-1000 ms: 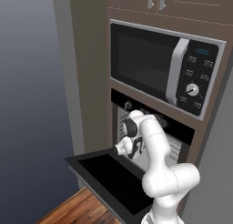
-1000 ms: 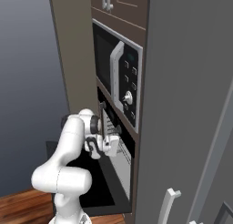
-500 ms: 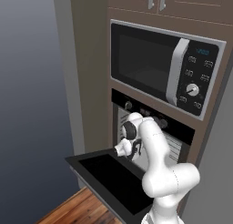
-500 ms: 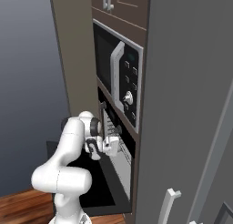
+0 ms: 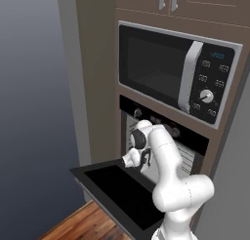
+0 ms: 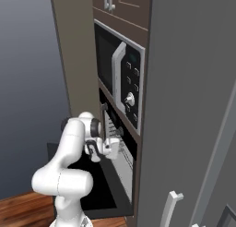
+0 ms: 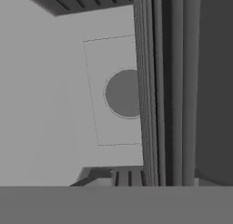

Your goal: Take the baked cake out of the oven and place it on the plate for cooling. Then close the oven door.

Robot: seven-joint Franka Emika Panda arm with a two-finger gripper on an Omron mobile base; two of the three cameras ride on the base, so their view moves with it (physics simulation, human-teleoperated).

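Observation:
The black wall oven (image 5: 161, 124) sits under the microwave, with round knobs along its top strip. Its oven door (image 5: 114, 190) hangs open, dropped flat toward me, also seen as the oven door (image 6: 90, 177). My gripper (image 5: 135, 159) hangs over the door's inner edge at the mouth of the cavity, and from the other side the gripper (image 6: 109, 148) points at the wire racks (image 6: 120, 152). In the hand view, wire racks (image 7: 161, 82) run edge-on in front of the grey back wall with its round fan disc (image 7: 122, 94). The finger gap is not visible.
A black-and-silver microwave (image 5: 178, 70) with a vertical handle sits right above the oven. A brown cabinet side panel (image 5: 95, 78) stands to the left. A tall grey appliance front (image 6: 193, 106) closes off the right. Wood floor (image 5: 75, 224) lies below the door.
The hand has crept a little closer to the oven opening. The oven door stays dropped open, and the base has not moved.

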